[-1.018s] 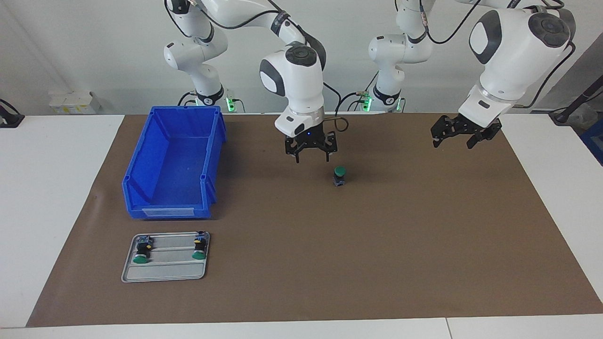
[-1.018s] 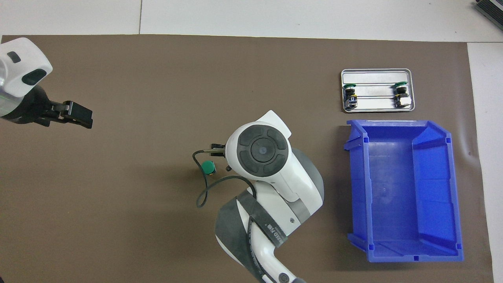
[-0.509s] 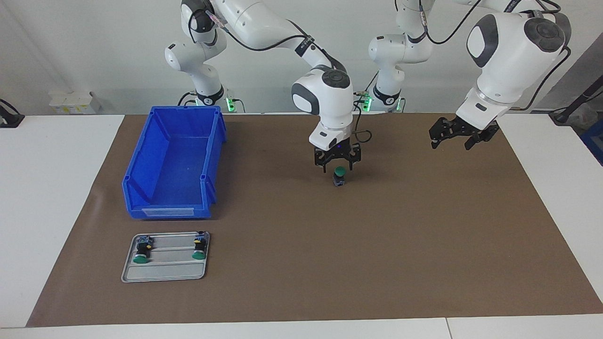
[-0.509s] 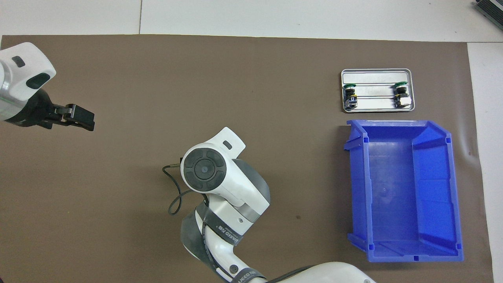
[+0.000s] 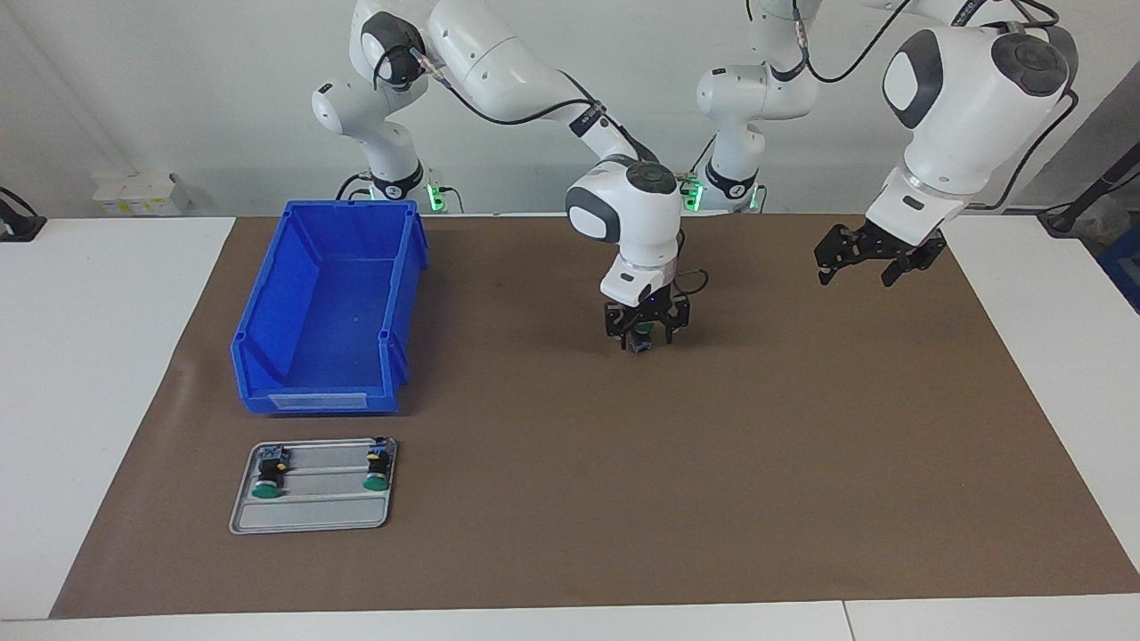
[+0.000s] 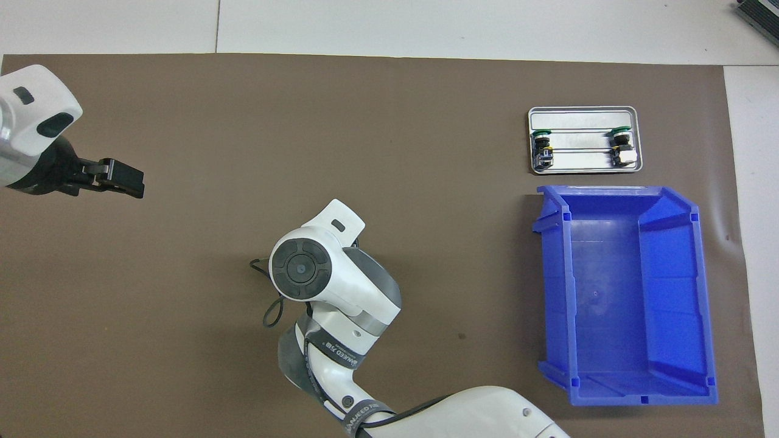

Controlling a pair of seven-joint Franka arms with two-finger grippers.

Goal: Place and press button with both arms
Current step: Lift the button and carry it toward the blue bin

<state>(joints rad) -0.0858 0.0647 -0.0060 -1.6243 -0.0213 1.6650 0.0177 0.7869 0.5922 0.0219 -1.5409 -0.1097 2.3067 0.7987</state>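
The button [image 5: 639,344] stands upright on the brown mat [image 5: 570,499] near the table's middle; only its lower body shows. My right gripper [image 5: 646,336] is lowered over it, open, a finger on each side of the cap. In the overhead view the right arm's wrist [image 6: 301,271] hides both the gripper and the button. My left gripper [image 5: 826,263] hangs open and empty above the mat toward the left arm's end, apart from the button; it also shows in the overhead view [image 6: 135,184].
A grey tray [image 5: 307,521] holding two more green-capped buttons [image 5: 264,485] [image 5: 375,481] lies toward the right arm's end, farther from the robots than the empty blue bin [image 5: 267,338]. Tray [image 6: 583,112] and bin [image 6: 706,292] show in the overhead view too.
My right gripper moved sideways over the button and came down around it. The left gripper stayed nearly still in the air.
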